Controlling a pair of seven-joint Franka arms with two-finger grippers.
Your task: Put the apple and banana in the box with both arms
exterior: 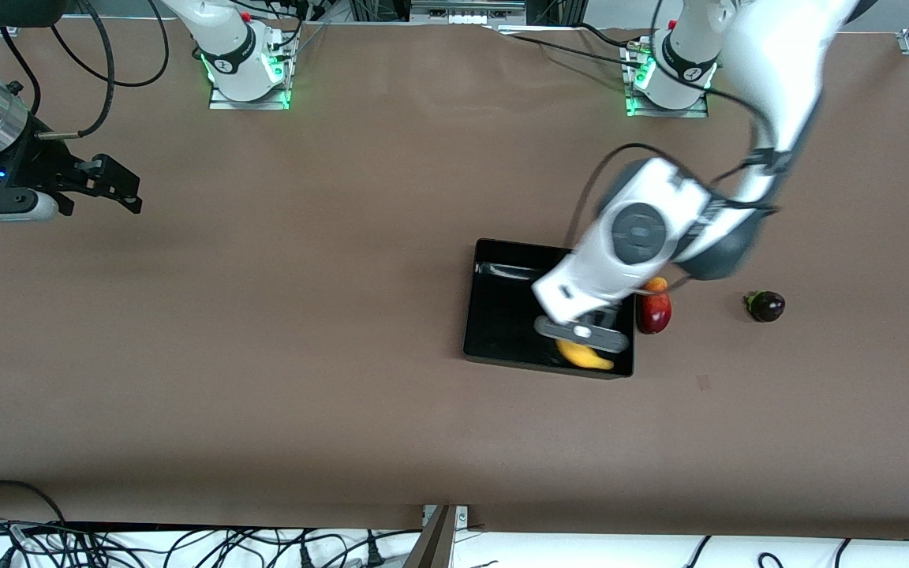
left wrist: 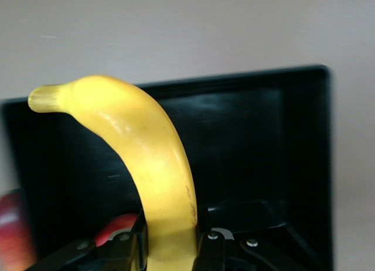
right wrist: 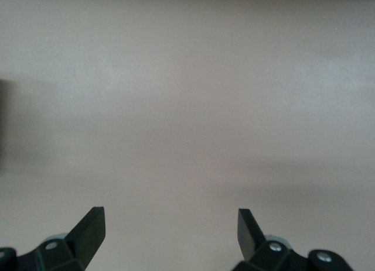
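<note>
While gripped, banana (left wrist: 158,165) over box (exterior: 494,315)

Left gripper (exterior: 583,335) jaws clamped; right gripper (right wrist: 170,233) jaws apart, waiting

The left arm (exterior: 644,237) hides most of the banana (exterior: 585,356) and part of the box (exterior: 502,315).

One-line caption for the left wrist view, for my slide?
Left gripper clamps the yellow banana above the black box.
</note>
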